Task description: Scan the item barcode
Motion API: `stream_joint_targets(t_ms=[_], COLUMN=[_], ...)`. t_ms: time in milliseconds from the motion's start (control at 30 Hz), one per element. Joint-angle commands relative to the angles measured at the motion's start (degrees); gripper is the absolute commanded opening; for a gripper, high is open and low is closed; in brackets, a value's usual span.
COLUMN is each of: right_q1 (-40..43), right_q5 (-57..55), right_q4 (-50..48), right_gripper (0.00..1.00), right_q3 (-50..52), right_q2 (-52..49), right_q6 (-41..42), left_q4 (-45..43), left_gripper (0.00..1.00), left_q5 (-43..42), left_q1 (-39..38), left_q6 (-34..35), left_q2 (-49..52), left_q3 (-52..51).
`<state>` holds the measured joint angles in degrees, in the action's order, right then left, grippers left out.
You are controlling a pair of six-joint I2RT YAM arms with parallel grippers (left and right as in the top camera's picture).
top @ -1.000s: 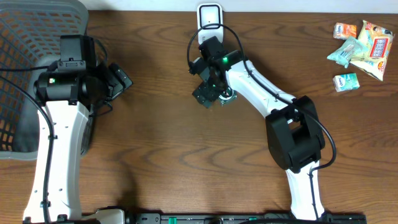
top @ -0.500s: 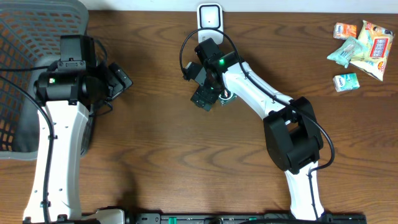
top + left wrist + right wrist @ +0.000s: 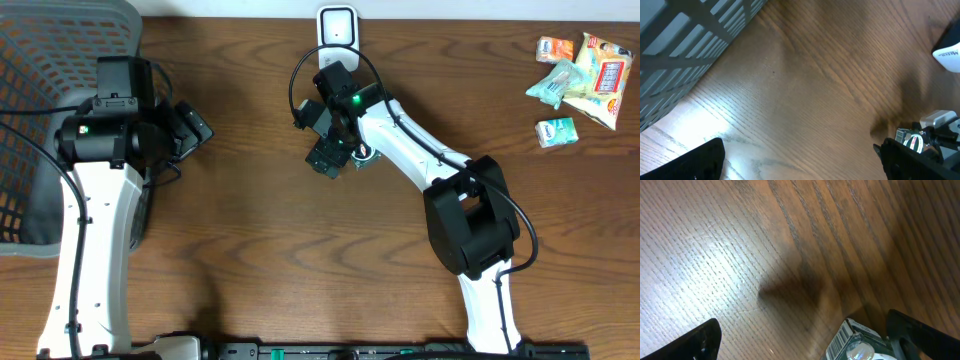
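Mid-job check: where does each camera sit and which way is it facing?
Overhead: above the table, looking straight down; left arm and right arm show.
Left wrist: beside the basket, facing across toward the scanner; own fingers at corners.
Right wrist: low, facing table and barcoded item; own fingers show.
Shared: overhead and left wrist both show basket, scanner.

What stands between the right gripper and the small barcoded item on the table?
Nothing visible. The right gripper is open, and the barcoded item lies on the table between its fingers, close to one of them.
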<state>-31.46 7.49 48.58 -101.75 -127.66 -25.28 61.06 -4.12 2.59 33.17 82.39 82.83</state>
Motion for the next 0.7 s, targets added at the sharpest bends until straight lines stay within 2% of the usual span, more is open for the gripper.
stream_joint_targets(t_ms=[0,667], right_q1=[-0.2,-0.5], right_q5=[1.1,1.1], right_q4=[0.1,0.2], right_gripper=[0.99,0.99], right_q3=[-0.5,-0.5], right_q2=[0.1,0.1], right_q6=[1.1,1.5], left_q4=[0.0,0.0], left_gripper=[0.98,0.98], left_q5=[0.7,0.7], left_q1=[0.3,0.3], left_q6=[0.1,0.1], left_q2=[0.0,0.0], left_q3=[-0.1,-0.1])
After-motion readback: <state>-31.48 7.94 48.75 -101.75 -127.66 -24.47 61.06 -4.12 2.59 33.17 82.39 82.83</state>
